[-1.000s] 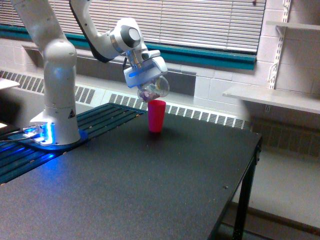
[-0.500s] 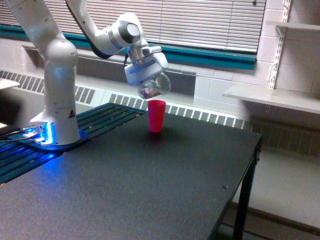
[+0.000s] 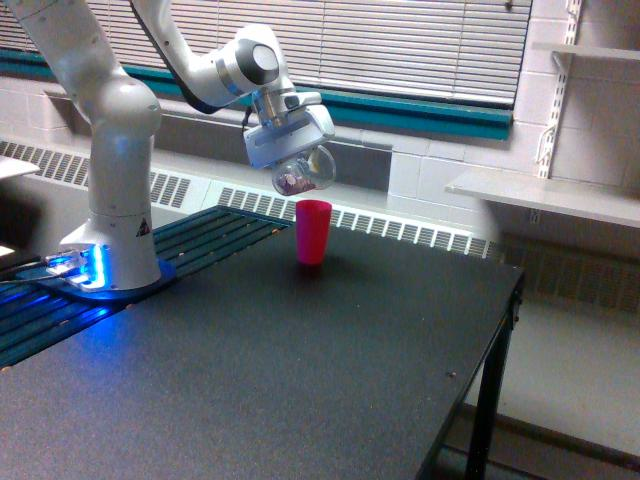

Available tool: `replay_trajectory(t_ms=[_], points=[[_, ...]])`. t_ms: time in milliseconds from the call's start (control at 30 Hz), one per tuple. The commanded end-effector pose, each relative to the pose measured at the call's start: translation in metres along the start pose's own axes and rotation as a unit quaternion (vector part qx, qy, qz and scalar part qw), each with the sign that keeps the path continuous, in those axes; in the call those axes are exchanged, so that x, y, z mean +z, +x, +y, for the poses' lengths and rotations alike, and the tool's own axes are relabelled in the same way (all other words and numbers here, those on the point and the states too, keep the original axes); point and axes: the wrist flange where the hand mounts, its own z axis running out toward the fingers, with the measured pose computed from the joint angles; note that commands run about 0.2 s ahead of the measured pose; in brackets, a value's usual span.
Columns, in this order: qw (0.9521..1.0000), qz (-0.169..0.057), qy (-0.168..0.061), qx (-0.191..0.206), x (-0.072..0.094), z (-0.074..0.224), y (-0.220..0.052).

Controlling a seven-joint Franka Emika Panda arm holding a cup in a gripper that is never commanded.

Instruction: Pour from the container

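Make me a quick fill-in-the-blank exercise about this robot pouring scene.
1. The gripper holds a clear ____ in the air.
2. The cup standing on the table is ____ in colour.
3. The cup stands ____, not tipped over.
4. The window behind the arm is covered by ____.

Missing words: container; pink; upright; blinds

A black table [image 3: 330,380] stands before a white block wall [image 3: 590,120]; window blinds [image 3: 400,45], a radiator grille [image 3: 400,228] and shelves [image 3: 545,195] line it.

No readable text; only a small unreadable mark on the robot base [image 3: 139,226].
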Motion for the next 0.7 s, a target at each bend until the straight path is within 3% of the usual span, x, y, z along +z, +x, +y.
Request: replay_trajectory(t_ms=[33,700], points=[[0.9992,-0.022,0.0,-0.034,0.009,-0.011,-0.017],[0.9974,-0.042,-0.007,-0.057,0.02,-0.013,-0.025]])
